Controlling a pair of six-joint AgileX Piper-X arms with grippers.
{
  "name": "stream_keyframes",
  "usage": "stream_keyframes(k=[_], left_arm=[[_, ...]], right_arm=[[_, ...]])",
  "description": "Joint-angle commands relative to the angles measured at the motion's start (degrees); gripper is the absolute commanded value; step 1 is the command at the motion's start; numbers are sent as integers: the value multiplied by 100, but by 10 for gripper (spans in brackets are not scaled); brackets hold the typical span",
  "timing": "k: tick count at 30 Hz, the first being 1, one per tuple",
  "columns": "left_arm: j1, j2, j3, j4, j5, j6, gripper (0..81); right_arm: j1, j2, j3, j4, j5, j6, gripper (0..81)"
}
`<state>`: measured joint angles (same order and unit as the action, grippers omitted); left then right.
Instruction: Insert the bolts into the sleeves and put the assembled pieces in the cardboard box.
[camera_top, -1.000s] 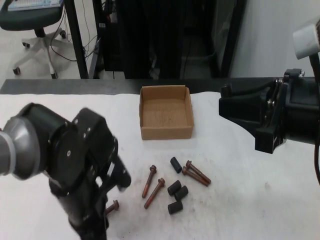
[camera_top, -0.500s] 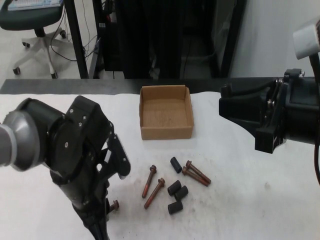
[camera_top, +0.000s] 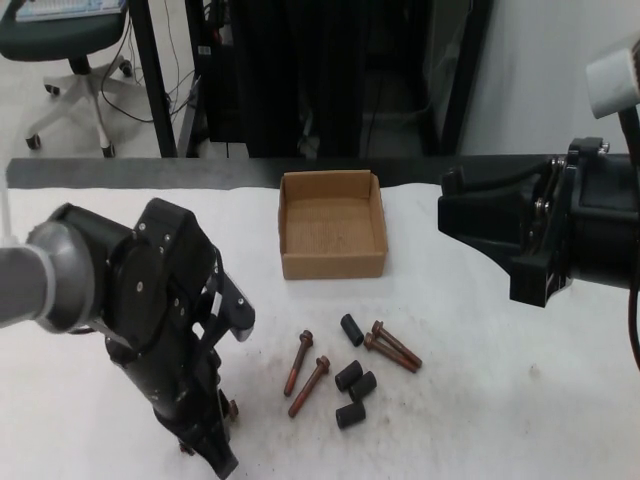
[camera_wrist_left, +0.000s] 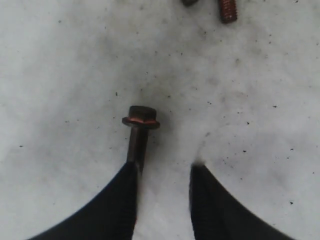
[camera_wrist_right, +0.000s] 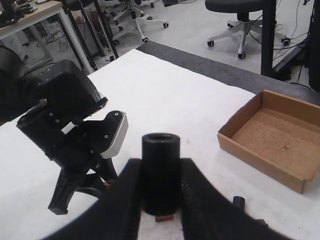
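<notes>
One bolt (camera_wrist_left: 141, 120) is lying flat on the white bench cover (camera_wrist_left: 260, 100). It is out in front of the cardboard box (camera_top: 333, 266) and off past its left corner, farther from the box than the other loose pieces. The left gripper (camera_wrist_left: 164, 169) is hanging low over this bolt with its fingers spread. The shank is running in beside one finger (camera_wrist_left: 120, 200), seemingly touching it, and the flanged hex head is poking out past the tips. The other finger (camera_wrist_left: 210, 200) is standing apart from the bolt.

Nearer the box's front wall, two rusty bolts (camera_top: 304, 372) are lying side by side. A touching pair of bolts (camera_top: 393, 345) is lying further toward the box's right. Between the two groups, one black sleeve (camera_top: 351, 328) is lying closest to the box, with three clustered sleeves (camera_top: 352, 392) just beyond it.

The right gripper (camera_wrist_right: 160, 167) is pinching another sleeve (camera_wrist_right: 160, 150) lengthwise between its fingers, the open end showing past the tips. The right arm (camera_top: 560, 230) is holding it above the bench, off the box's right side.
</notes>
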<state>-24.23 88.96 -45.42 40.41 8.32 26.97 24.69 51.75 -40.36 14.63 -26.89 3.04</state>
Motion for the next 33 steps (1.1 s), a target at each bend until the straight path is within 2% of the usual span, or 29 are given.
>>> stream_keyframes(k=[1,9,12,18,33], left_arm=[[10,82,-57,-2,34,-88,326],[10,94,-57,-227,19,-20,325],[10,177,-57,-239,-325,109,324],[10,411,-57,-195,-481,133,324],[-3,462,-418,-265,-490,179,324]], right_arm=[[-16,-66,-56,-28,-49,39,8],[-16,-66,-56,-28,-49,39,8],[-16,-66,-56,-28,-49,39,8],[-16,-66,-56,-28,-49,39,8],[-16,-66,-56,-28,-49,39,8]])
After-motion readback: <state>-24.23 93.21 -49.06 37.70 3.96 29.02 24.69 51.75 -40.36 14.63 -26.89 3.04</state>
